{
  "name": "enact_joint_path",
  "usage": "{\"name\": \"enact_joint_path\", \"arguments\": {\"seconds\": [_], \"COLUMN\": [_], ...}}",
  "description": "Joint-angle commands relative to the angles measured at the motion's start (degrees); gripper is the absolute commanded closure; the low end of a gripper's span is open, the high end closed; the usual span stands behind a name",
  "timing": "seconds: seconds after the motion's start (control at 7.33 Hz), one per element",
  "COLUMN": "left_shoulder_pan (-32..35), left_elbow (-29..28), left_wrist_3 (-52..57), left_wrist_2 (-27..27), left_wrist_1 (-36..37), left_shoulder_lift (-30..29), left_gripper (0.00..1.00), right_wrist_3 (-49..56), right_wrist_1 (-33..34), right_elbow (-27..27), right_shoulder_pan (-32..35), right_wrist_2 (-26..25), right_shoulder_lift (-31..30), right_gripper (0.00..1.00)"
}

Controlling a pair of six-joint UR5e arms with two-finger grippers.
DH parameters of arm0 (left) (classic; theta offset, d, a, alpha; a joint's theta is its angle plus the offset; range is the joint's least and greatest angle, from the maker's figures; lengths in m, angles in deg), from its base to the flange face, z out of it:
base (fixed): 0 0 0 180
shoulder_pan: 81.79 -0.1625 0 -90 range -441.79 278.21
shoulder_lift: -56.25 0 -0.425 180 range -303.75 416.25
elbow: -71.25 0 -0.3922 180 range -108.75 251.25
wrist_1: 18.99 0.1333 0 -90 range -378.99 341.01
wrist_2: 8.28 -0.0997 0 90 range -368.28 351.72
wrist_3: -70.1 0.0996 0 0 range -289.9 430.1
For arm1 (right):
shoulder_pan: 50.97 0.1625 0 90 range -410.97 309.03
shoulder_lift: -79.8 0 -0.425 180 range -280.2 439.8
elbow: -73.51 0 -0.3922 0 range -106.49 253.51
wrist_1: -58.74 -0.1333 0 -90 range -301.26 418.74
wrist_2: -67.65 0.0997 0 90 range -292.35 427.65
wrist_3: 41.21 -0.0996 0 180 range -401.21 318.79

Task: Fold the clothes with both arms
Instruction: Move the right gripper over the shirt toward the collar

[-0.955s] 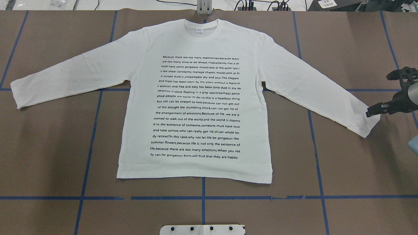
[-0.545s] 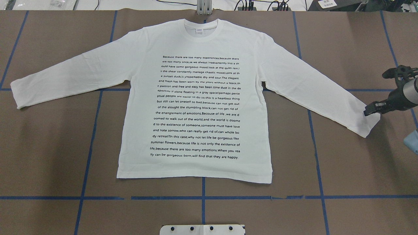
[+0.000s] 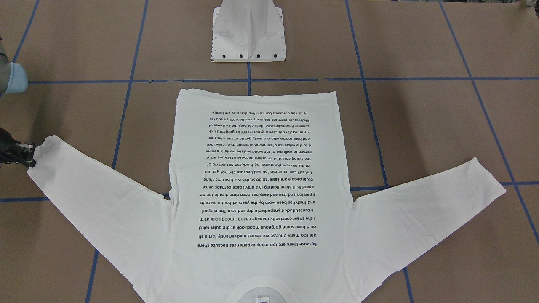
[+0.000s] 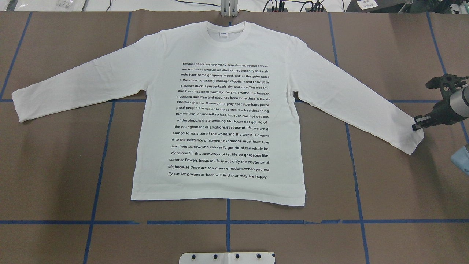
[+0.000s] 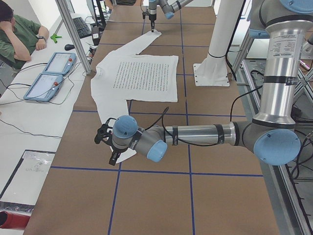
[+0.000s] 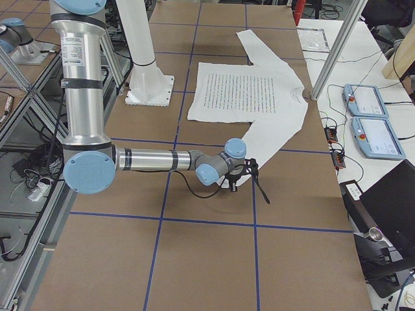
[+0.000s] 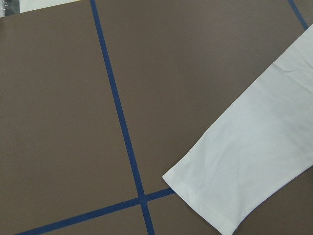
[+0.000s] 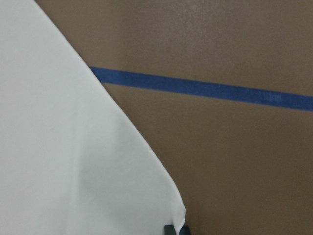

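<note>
Jaws' closure unclear both sides — right jaws touching shirt [image 4: 220,44] cuff [image 4: 413,141] | cuff drawn slightly inward | sleeve pinch likely starting

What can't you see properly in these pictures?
- Black two-finger left gripper: only in the exterior left view, small; open or shut unclear.
- Black two-finger right gripper: at the white long-sleeved printed shirt's cuff; overhead, too small to tell whether it grips.
- Small collar label: too tiny to read overhead; cut by the front-facing view's bottom edge.
</note>
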Motion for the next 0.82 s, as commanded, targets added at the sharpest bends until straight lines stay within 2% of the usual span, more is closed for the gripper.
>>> {"name": "enact_joint_path", "arguments": {"seconds": [0.0,0.27,0.41,0.68], "left_shoulder_pan": [0.0,0.0,0.0,0.0], "left_elbow": [0.06,-0.2,-0.11,-0.02], "left_wrist_3": [-0.04,-0.04,-0.13,-0.13], "left_wrist_2": [0.09,0.09,0.09,0.09], "left_wrist_1": [0.0,0.0,0.0,-0.26], "left_shoulder_lift": [0.41,0.42,0.51,0.51], "left_gripper": [0.01,0.01,0.01,0.01], "right_wrist_3": [-3.86,-7.92,-15.94,-31.51], "right_wrist_1": [0.01,0.11,0.11,2.2], "right_elbow": [-5.91,-8.76,-8.68,-5.79], "right_shoulder_pan": [-0.05,1.17,1.53,1.1], "right_wrist_2": [1.23,11.02,12.12,11.7], "right_shoulder_lift": [-0.2,4.16,9.07,23.02], "right_gripper": [1.0,1.0,1.0,1.0]}}
